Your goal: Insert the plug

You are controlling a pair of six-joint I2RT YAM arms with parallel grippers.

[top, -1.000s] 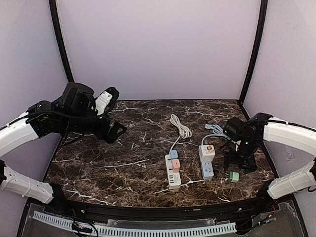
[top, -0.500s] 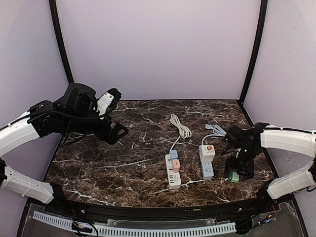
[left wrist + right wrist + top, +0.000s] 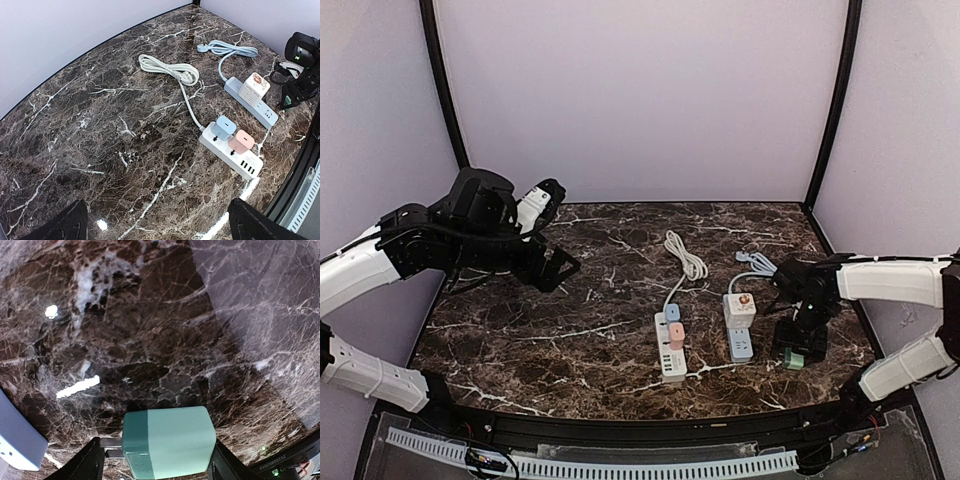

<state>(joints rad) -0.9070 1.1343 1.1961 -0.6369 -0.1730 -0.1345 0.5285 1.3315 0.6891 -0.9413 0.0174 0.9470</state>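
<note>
Marble tabletop (image 3: 150,340) carries the green plug (image 3: 170,440) between fingers (image 3: 92,465) of the right gripper (image 3: 157,467), clamping unclear.

Two power strips, a white strip (image 3: 235,152) and a blue strip (image 3: 267,116), carry three plugs (image 3: 223,127); one green plug (image 3: 167,440) lies beside the blue strip.

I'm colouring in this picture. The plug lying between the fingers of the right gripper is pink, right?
No. The plug lying between the fingers of the right gripper is mint green, not pink. The right wrist view shows it up close.
</note>
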